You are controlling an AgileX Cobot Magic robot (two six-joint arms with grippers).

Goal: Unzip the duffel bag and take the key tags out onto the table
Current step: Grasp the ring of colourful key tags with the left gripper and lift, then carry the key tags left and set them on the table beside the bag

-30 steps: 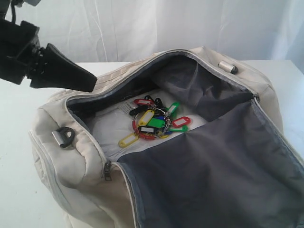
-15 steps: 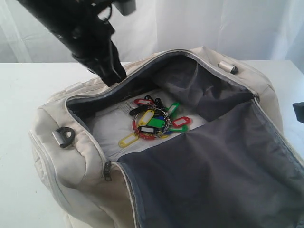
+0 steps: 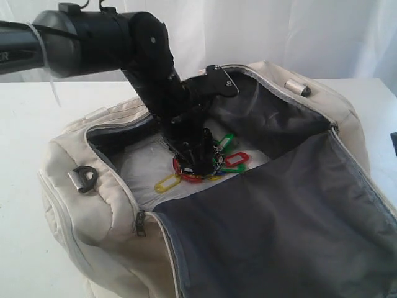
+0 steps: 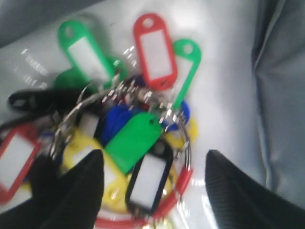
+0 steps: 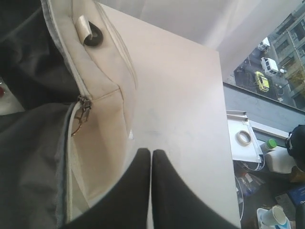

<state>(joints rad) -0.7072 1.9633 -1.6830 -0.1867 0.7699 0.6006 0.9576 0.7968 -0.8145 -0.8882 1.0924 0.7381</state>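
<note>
**Supervisor:** Where are the key tags?

**Operator:** I see the key tags (image 3: 231, 160) on the pale floor inside the duffel bag (image 3: 93, 211). The bag lies unzipped on the table (image 3: 25, 124) with its flap folded open. The tags are not out yet.

**Supervisor:** Gripper states?

**Operator:** The left gripper (image 3: 200, 160) is down inside the bag, directly over the bunch. Its fingers are spread wide and nothing is clamped. The right gripper (image 5: 151, 158) has its fingers pressed together on nothing, over the table just beside the bag's end.

**Supervisor:** Handling?

**Operator:** I judge the bunch to be light, loose and floppy, made of slick hard plastic on metal rings. A single tag could slip or swing. I would close on the dense middle, where rings and tags overlap, so everything lifts together.

**Supervisor:** How do the views differ?

**Operator:** In the exterior view my arm hides most of the bunch, but I can see the bag's opening and the way out. The left wrist view is blurred, yet it separates the green, red, blue, yellow and black tags. It also shows the large metal ring (image 4: 187, 150) between the fingers. The right wrist view shows the bag's end with a zipper pull (image 5: 83, 112), bare table and clutter beyond it.
</note>
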